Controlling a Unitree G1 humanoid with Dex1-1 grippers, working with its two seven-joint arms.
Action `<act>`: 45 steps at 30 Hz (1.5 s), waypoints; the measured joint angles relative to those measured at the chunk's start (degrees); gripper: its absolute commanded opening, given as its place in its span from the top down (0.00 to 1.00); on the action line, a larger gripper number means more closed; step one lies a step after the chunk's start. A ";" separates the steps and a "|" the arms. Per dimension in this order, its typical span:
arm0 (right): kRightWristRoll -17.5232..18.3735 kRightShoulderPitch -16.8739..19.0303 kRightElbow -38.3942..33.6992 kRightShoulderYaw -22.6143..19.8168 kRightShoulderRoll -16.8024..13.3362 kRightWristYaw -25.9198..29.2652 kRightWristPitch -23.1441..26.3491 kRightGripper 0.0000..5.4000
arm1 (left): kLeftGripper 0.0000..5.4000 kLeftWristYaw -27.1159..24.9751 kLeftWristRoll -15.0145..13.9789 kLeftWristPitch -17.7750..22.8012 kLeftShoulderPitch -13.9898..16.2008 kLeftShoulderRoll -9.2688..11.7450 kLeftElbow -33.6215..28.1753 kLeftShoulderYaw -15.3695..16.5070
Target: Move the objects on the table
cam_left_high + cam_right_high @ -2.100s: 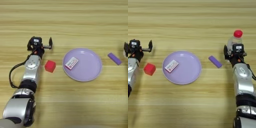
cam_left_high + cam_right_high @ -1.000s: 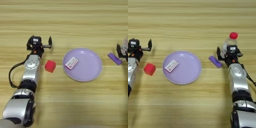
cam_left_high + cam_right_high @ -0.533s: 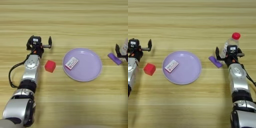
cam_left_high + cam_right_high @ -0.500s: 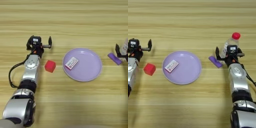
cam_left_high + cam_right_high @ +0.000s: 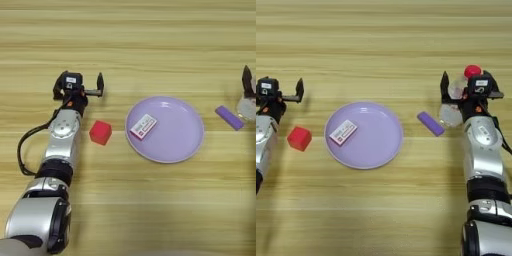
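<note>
The water bottle [image 5: 457, 100] is beside the open right claw [image 5: 460, 92].
Lying just left: purple bar [image 5: 431, 123]; left claw [image 5: 80, 88] hovering spread beyond the red cube [image 5: 100, 132].

The right gripper [image 5: 456, 90] covers much of the bottle [image 5: 455, 102], and the card [image 5: 343, 132] on the plate [image 5: 381, 150] shows unreadable print.

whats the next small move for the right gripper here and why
Probably draw away from the water bottle, clear of the purple bar. The right gripper appears open beside the bottle, which is tilted rather than upright, and the bar lies just to its left. The left gripper sits open beyond the red cube, idle.
</note>
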 measured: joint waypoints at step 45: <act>-3.45 9.09 -15.82 15.31 7.87 5.14 8.51 0.01 | 0.00 -0.10 0.03 -0.03 0.05 -0.14 -0.26 -0.41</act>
